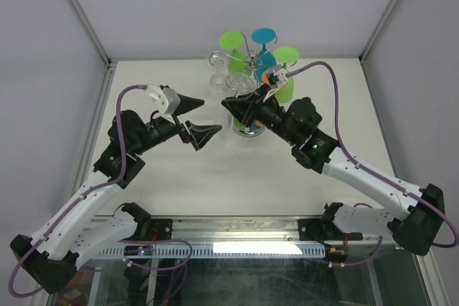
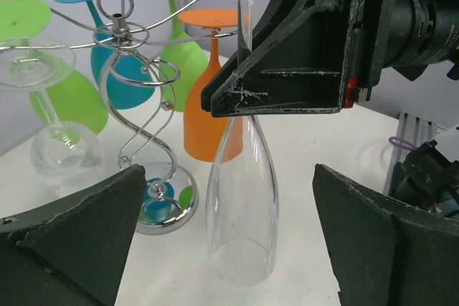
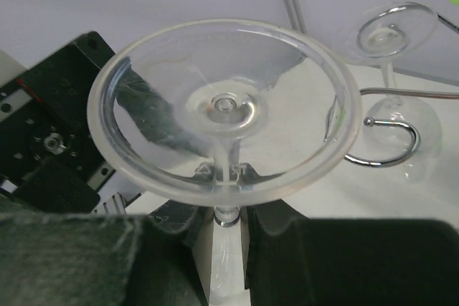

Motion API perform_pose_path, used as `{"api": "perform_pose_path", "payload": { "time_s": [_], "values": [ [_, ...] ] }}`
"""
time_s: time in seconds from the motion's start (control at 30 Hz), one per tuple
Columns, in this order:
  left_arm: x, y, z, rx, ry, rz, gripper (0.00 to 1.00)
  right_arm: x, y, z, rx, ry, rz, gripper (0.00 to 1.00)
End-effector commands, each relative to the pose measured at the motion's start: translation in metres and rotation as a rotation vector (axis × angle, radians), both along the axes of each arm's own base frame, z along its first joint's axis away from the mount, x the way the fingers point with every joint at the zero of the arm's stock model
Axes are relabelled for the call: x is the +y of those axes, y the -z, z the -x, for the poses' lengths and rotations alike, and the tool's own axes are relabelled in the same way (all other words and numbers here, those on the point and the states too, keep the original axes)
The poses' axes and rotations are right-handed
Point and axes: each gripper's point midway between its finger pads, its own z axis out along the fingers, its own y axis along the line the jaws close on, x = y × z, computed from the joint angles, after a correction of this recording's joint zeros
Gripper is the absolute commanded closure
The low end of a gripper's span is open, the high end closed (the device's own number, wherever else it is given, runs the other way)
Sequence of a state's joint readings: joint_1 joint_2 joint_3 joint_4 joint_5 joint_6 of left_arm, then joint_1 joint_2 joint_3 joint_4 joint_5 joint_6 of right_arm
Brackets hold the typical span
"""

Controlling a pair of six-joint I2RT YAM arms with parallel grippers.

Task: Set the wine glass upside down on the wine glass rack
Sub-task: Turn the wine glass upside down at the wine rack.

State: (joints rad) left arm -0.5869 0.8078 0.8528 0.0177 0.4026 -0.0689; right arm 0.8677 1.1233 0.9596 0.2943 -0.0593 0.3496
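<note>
A clear wine glass (image 2: 240,198) hangs upside down, its round foot (image 3: 222,105) on top and its open bowl well above the table. My right gripper (image 3: 228,220) is shut on its thin stem, seen from the left wrist as a black jaw (image 2: 287,77) clamped on the stem. The chrome wine glass rack (image 2: 118,30) stands just behind the held glass, its domed base (image 2: 168,206) on the table. My left gripper (image 2: 229,170) is open, its fingers (image 2: 79,227) wide on either side of the bowl and not touching it. From above, both grippers (image 1: 199,118) (image 1: 240,109) meet before the rack (image 1: 252,59).
Green (image 2: 64,98), blue (image 2: 118,69) and orange (image 2: 208,98) glasses hang upside down on the rack's arms. Another clear glass (image 2: 61,148) hangs at its left side. White enclosure walls close in behind and at both sides (image 1: 86,26).
</note>
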Motion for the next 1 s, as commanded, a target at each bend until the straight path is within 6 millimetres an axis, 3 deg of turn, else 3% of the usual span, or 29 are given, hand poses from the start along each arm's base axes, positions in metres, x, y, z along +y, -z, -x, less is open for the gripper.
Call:
{"api": "perform_pose_path", "payload": {
  "time_s": [0.0,0.23,0.37,0.73,0.97],
  "values": [
    [-0.009,-0.014,0.0,-0.031,0.056,0.036,0.01,0.006,-0.056,0.01,-0.039,-0.058,-0.145,1.0],
    [-0.018,-0.013,-0.005,-0.015,0.088,0.026,0.01,0.023,-0.062,0.012,-0.007,-0.108,-0.165,1.0],
    [-0.019,-0.015,-0.009,-0.016,0.079,0.035,0.06,0.034,-0.062,0.016,0.013,-0.141,-0.174,1.0],
    [-0.019,-0.017,-0.018,-0.019,0.047,0.039,0.41,0.047,-0.066,0.029,0.031,-0.186,-0.201,1.0],
    [-0.019,-0.017,-0.02,-0.017,0.036,0.042,0.72,0.044,-0.065,0.029,0.026,-0.17,-0.201,1.0]
  ]
}}
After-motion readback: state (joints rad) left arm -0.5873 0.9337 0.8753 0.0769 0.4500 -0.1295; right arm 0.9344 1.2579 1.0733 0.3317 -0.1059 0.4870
